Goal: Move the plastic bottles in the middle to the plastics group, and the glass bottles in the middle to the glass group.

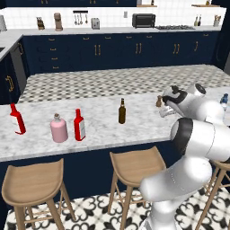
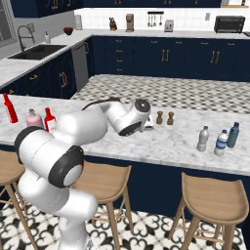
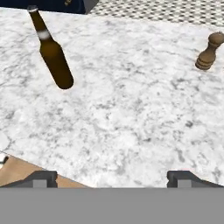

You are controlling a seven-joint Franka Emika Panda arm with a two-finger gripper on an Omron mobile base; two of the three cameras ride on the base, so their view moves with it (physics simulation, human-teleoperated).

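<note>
The brown beer bottle [image 1: 121,111] stands upright on the marble counter [image 1: 103,130], centre of the left base view, alone and well apart from everything else. In the hand view it sits upper left, leaning only because the camera looks down. Left of it, the red bottle with the white label [image 1: 79,125] stands just beside the squat pink flask [image 1: 59,128], and another red bottle [image 1: 17,119] stands at the far left edge. At the right of the right base view, a greyish clear bottle [image 2: 202,139] stands near a blue-labelled water bottle [image 2: 221,142] and a darker bottle [image 2: 233,135].

The gripper [image 3: 112,177] hangs over bare counter with its jaws spread wide, holding nothing.

The beer bottle is tall, slim and narrow-based; a sideways approach that clips its neck would likely tip it and let it roll. It lies off-centre from the jaws, so closing without realigning would miss or pinch only an edge. The wooden pepper mill [image 3: 209,51] is near enough for a swinging hand to knock it.
</note>
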